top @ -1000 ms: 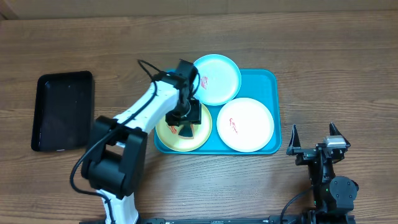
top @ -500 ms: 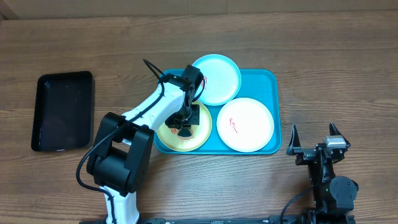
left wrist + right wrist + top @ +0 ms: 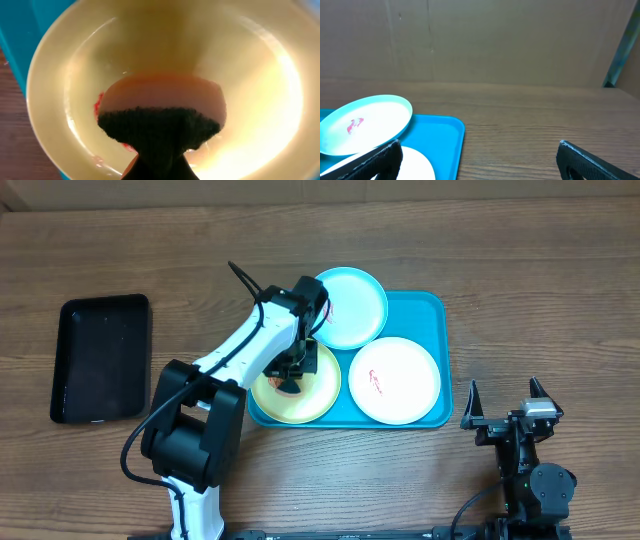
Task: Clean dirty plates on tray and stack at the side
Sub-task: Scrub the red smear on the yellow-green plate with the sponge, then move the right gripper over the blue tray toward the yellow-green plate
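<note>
My left tool point(image 3: 291, 383) pinches a sponge point(image 3: 161, 107) pressed on the yellow-green plate point(image 3: 325, 400), which lies at the left end of the blue tray point(image 3: 428, 310), and my right tool point(image 3: 503, 392) sits spread wide over the counter point(image 3: 500, 260), well apart.

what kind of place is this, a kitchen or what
Likely a robot lab bench, not a kitchen: two arms at a wood table, one holding a sponge, plastic plates on a tray, a cardboard wall behind.
</note>
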